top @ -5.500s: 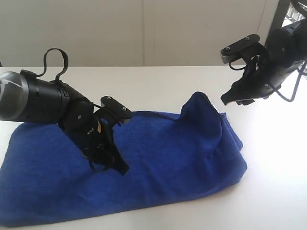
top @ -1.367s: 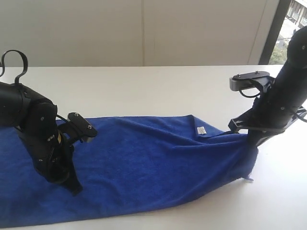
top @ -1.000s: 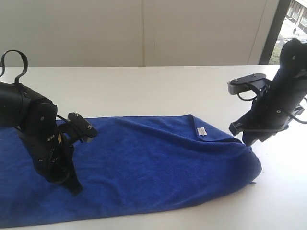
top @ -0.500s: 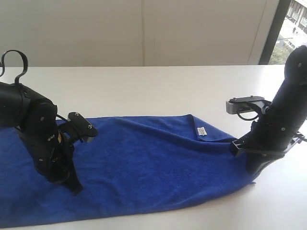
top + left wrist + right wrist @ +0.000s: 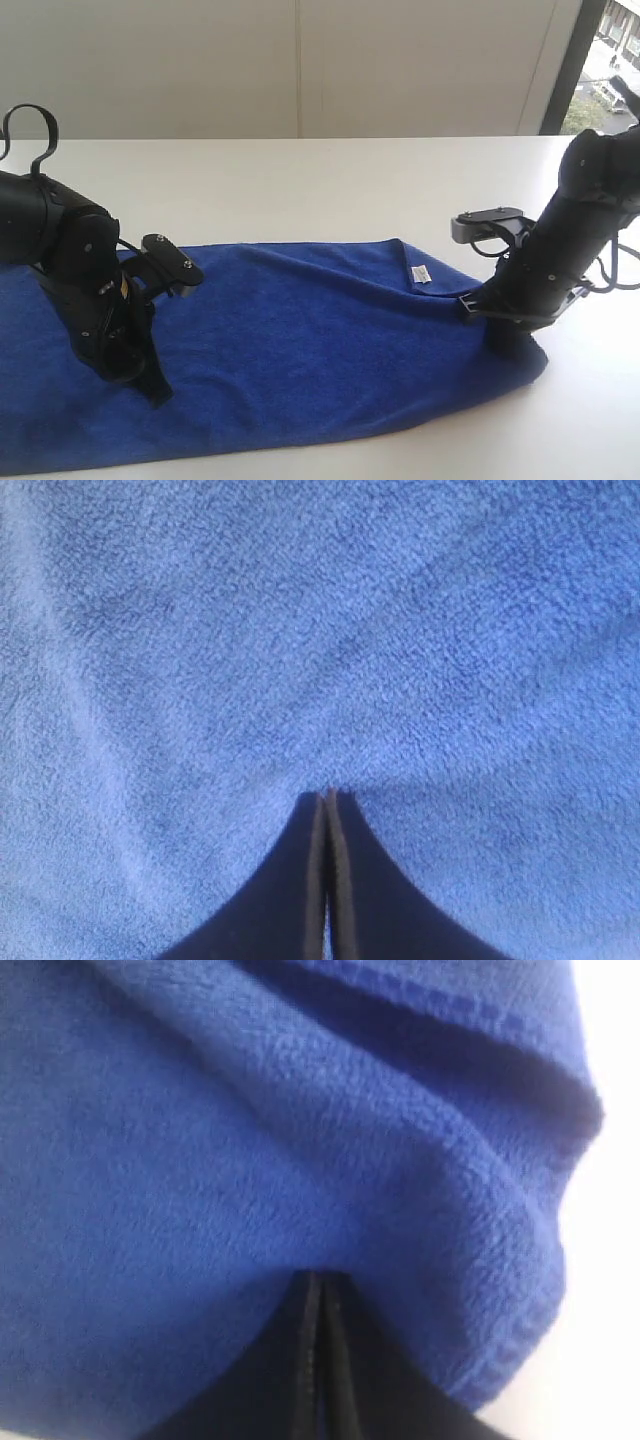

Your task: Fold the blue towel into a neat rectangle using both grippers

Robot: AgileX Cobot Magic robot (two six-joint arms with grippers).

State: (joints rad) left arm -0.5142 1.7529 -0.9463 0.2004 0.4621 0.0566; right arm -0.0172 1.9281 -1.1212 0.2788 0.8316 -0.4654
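The blue towel [image 5: 320, 340] lies spread lengthwise on the white table [image 5: 330, 190], its small white tag [image 5: 421, 273] at the far right corner. My left gripper [image 5: 158, 393] is shut, tips down on the towel's left part; in the left wrist view its fingers [image 5: 328, 792] meet with no cloth between them. My right gripper [image 5: 505, 340] is shut too, pressed tip-first into the towel's right end. In the right wrist view its closed tips [image 5: 318, 1276] push into the towel [image 5: 200, 1140], with a rolled stitched edge [image 5: 540, 1290] beside them.
Bare white table runs behind the towel and to its right [image 5: 590, 400]. A dark window frame [image 5: 565, 70] stands at the back right. The towel's left end runs out of the exterior view.
My right gripper, raised and open earlier, has shut, come down and shifted left onto the towel's right end. The left arm has shifted left too.
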